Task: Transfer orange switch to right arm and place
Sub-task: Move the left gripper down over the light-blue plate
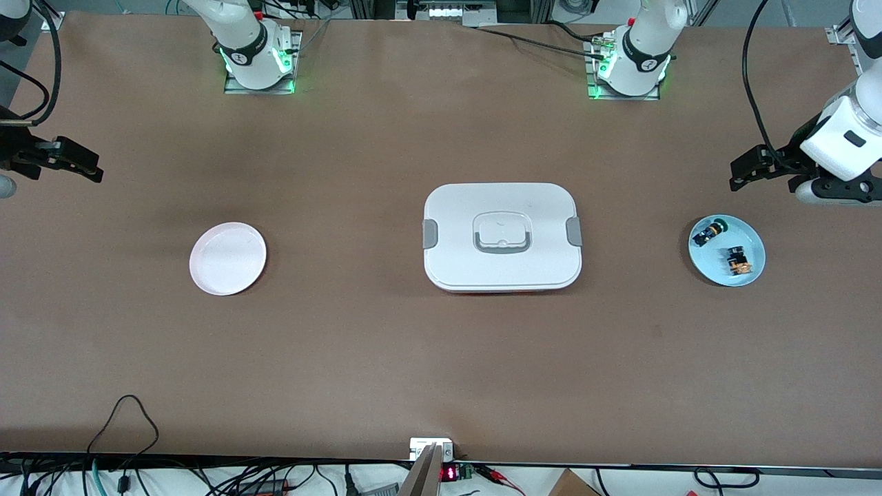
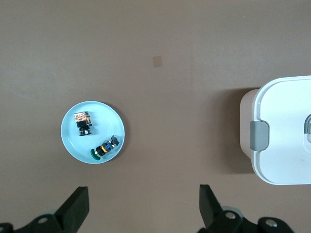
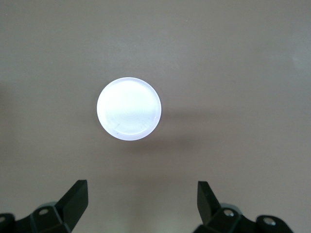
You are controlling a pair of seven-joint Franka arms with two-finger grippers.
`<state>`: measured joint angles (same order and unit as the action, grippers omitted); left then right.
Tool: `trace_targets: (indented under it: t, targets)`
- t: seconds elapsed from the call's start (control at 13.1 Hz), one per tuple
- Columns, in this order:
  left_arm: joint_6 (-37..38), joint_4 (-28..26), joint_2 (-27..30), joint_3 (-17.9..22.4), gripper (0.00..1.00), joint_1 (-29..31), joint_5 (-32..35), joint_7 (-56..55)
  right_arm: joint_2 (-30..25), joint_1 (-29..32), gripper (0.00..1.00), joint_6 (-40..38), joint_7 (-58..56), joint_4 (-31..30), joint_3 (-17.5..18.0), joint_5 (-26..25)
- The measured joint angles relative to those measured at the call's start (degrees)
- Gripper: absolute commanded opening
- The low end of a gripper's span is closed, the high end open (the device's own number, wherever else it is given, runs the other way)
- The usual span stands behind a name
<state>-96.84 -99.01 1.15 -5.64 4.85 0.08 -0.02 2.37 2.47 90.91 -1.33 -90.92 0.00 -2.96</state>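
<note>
Left gripper: the left gripper [image 2: 143,206] hung with its fingers spread wide and empty, over bare table just beside the blue plate [image 1: 753,242], probably staged there so a short move would bring it over the pick.
Orange switch: the orange switch [image 1: 736,262] lay in the blue plate at the left arm's end of the table, nearer the front camera than its neighbour and not touching it.
Neighbour: a black-and-blue part with a green cap [image 1: 708,233] shared the plate, close enough that a careless grasp might catch it.
Centre: a closed white container [image 1: 501,236] sat mid-table, between the two plates.
Pink plate: the pink plate [image 1: 228,258] lay bare toward the right arm's end, seemingly the drop spot.
Right gripper: the right gripper [image 3: 142,204] waited wide and empty above the table near that plate.
</note>
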Motion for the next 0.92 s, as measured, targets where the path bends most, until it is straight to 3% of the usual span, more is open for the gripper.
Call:
trace_targets:
  t: [0.61, 0.92]
  targets:
    - [0.69, 0.22, -0.31, 0.0, 1.0, 0.02, 0.0, 1.29, 0.0, 0.0, 1.0, -0.06, -0.17, 0.08, 0.0, 0.62]
    - [-0.69, -0.4, -4.55, 0.16, 1.0, 3.27, 0.04, 15.69, 0.0, 0.0, 1.0, -0.07, -0.2, 0.11, 0.0, 0.62]
